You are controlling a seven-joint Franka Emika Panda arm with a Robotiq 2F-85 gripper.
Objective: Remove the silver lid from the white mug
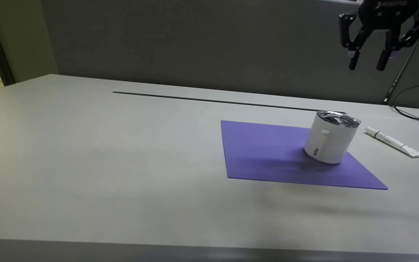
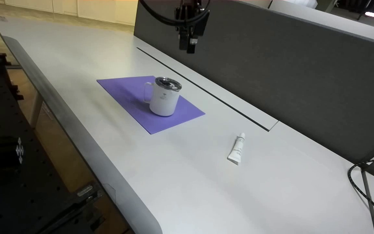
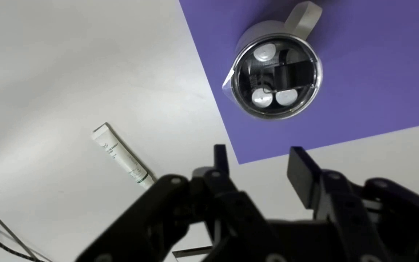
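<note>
The white mug stands upright on a purple sheet. It shows in both exterior views and in the wrist view, with its handle at the upper right there. The silver lid sits on the mug's rim. It looks clear and shiny with a dark centre, seen in both exterior views and from above in the wrist view. My gripper is open and empty, well above the table and apart from the mug. It also shows in an exterior view and the wrist view.
A white tube lies on the table beside the sheet, also in the wrist view. A dark partition stands along the table's back edge, with a dark slot before it. A black cable lies at the table's end.
</note>
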